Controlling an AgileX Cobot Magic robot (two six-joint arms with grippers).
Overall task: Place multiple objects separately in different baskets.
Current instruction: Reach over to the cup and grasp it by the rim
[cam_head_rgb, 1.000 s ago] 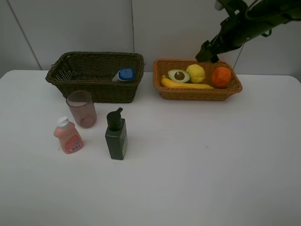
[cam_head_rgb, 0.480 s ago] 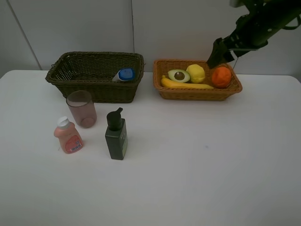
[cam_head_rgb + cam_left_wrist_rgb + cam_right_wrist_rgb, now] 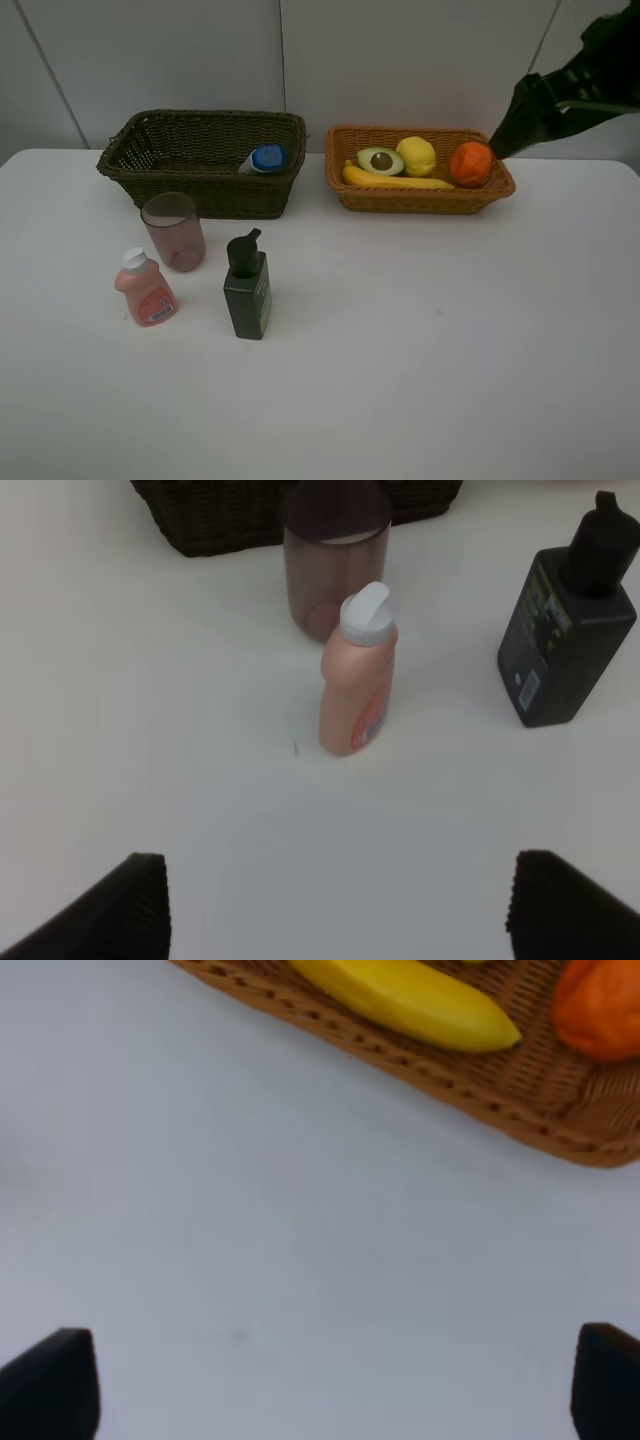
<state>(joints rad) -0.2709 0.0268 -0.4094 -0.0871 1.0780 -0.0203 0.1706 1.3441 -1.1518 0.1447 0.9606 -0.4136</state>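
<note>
Pink bottle (image 3: 357, 680) stands upright — left gripper (image 3: 340, 910) and right gripper (image 3: 330, 1380) (both empty) gape wide.

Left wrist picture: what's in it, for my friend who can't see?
A small pink bottle with a white cap stands on a white table ahead of the open left gripper. A pinkish cup and dark basket sit behind it, a dark green pump bottle beside.

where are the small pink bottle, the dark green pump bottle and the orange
small pink bottle (image 3: 355, 695): left wrist view, on its pink body
dark green pump bottle (image 3: 247, 300): exterior high view, on its body
orange (image 3: 471, 164): exterior high view, on its middle
</note>
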